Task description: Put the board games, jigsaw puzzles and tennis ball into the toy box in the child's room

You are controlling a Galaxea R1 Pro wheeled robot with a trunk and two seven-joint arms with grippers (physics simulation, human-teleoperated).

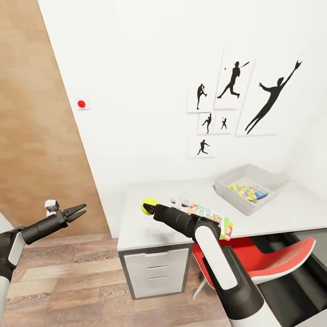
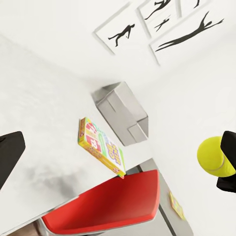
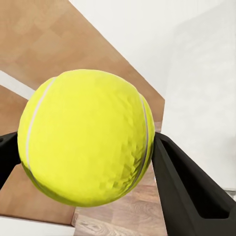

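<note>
Right gripper clamped on tennis ball, held above the left end of the table; left gripper parted and empty, out over the floor.

Risk: the ball is round and pinched only at its sides between two narrow fingers, so a fast swing toward the toy box could roll it out onto the desk or floor. The carry also passes over the board game, which overhangs the desk's front edge and could be knocked off. The toy box appears to hold two jigsaw puzzles, though the overlap is hard to resolve.
</note>
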